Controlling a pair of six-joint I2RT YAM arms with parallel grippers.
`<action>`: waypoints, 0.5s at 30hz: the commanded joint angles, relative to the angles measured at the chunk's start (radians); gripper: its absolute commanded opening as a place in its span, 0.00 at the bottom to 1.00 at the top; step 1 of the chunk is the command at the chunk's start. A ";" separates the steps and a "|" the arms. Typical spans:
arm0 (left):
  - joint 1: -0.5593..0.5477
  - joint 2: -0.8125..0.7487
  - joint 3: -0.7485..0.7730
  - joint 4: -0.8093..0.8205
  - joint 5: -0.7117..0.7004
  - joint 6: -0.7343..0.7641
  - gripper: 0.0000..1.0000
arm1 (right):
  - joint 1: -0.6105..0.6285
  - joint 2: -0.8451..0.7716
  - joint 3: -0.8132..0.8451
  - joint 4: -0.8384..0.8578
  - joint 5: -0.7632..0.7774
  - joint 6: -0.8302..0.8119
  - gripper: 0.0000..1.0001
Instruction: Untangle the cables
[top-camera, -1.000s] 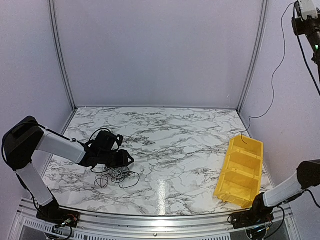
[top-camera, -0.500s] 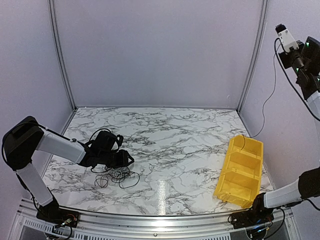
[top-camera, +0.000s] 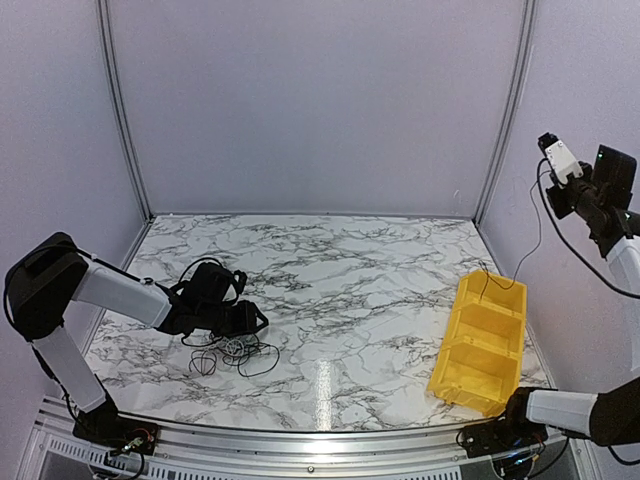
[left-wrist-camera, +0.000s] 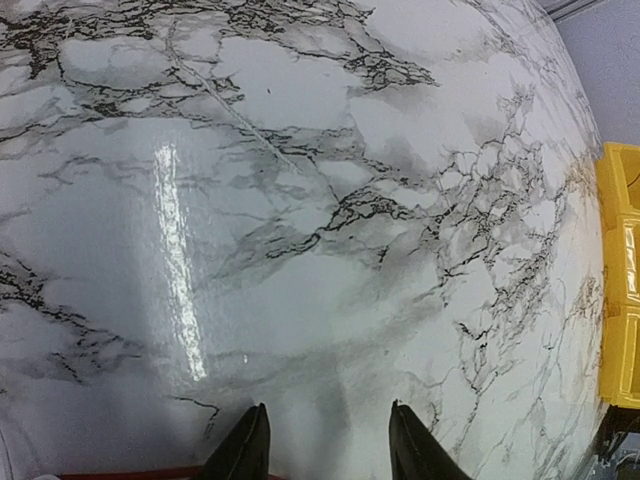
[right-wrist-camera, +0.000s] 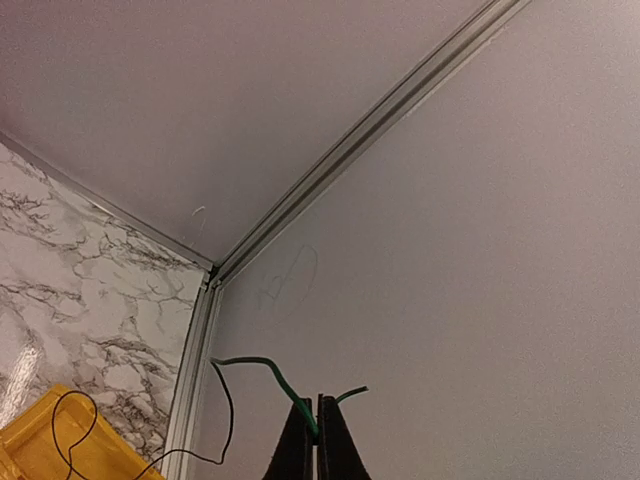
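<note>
The cables lie as a small tangle of thin black and whitish loops on the marble table, at the near left. My left gripper rests low just behind that tangle. In the left wrist view it is open with only bare marble between its fingers. High at the right wall, my right gripper is shut on one thin cable, green at the grip and black lower down. This cable hangs down, and its lower end curls into the yellow bin.
The yellow bin, with three compartments, stands near the table's right edge and also shows in the left wrist view. Pale walls with metal corner posts close in the table on three sides.
My right arm has come down and leftward from the top right corner with the cable in its grip. The cable's lower end has sunk further into the bin. The left arm has not moved.
</note>
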 joint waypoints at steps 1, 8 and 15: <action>-0.004 0.025 0.004 -0.029 0.020 0.011 0.44 | -0.005 -0.084 -0.038 -0.081 -0.065 0.034 0.00; -0.004 0.059 0.024 -0.029 0.044 0.016 0.44 | -0.005 -0.107 -0.110 -0.177 -0.125 0.059 0.00; -0.003 0.053 0.017 -0.029 0.043 0.018 0.44 | -0.005 -0.056 -0.169 -0.134 -0.097 0.106 0.00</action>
